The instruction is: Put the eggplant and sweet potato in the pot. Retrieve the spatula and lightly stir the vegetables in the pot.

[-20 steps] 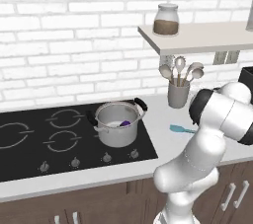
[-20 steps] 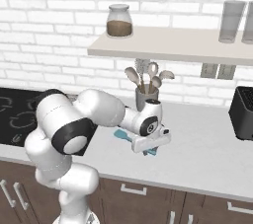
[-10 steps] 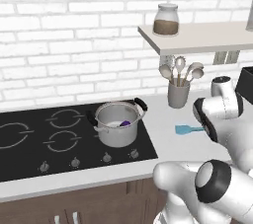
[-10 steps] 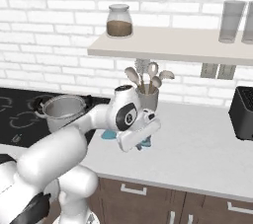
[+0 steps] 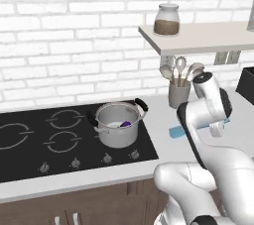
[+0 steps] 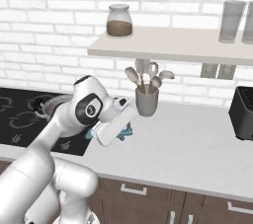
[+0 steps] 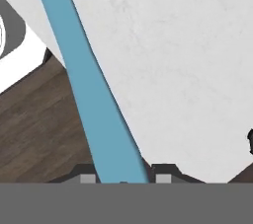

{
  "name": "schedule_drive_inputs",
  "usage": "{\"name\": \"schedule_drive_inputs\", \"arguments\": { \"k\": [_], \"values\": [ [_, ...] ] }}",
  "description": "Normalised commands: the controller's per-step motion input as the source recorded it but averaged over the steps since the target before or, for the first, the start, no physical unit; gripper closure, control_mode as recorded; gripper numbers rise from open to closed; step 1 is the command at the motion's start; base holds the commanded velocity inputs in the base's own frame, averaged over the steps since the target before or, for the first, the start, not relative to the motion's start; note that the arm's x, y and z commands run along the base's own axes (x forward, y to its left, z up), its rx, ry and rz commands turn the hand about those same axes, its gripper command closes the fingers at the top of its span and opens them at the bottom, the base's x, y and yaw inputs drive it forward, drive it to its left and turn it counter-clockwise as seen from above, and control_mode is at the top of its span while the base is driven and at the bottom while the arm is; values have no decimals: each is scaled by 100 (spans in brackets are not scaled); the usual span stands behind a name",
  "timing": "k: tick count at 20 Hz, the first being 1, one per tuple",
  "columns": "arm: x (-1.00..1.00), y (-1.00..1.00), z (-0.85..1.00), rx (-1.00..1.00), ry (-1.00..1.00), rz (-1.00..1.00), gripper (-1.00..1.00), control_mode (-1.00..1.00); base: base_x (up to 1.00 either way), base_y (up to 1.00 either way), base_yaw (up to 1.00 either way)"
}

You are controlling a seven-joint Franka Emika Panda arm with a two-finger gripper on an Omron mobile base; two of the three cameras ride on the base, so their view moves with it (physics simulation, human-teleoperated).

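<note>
- The end effector [image 7: 122, 177] is closed on the spatula [image 7: 86, 77]. In the hand view the blue handle runs up from between the two finger tips, tight against both.
- A second ago the spatula lay flat on the tabletop [image 6: 197, 144] near the cup of spoons [image 6: 147, 100]. Now the blue blade [image 5: 176, 131] pokes out from behind the arm in the left base view, and it looks a bit raised, though that is hard to tell.
- The arm has also swung round over this last second, so the hand now sits just in front of the cup.
- The pot [image 5: 118, 124] stands on the stove [image 5: 30, 140], well apart from the hand, off to its left.
- The eggplant [image 5: 125, 124] is in the pot, a small purple bit against the inner wall. The sweet potato is hard to make out in there.
- This likely means the picking-up step is done or nearly done. Next the arm probably has to carry the spatula over to the pot and stir gently.
</note>
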Motion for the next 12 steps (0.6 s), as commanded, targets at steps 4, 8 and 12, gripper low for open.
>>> {"name": "schedule_drive_inputs", "arguments": {
  "k": [4,8,12],
  "values": [
    [24,41,73,0,17,8,100,-100,0,0,0],
    [27,57,69,-2,7,3,100,-100,0,0,0],
    [28,57,67,-8,4,2,100,-100,0,0,0]
  ]
}}
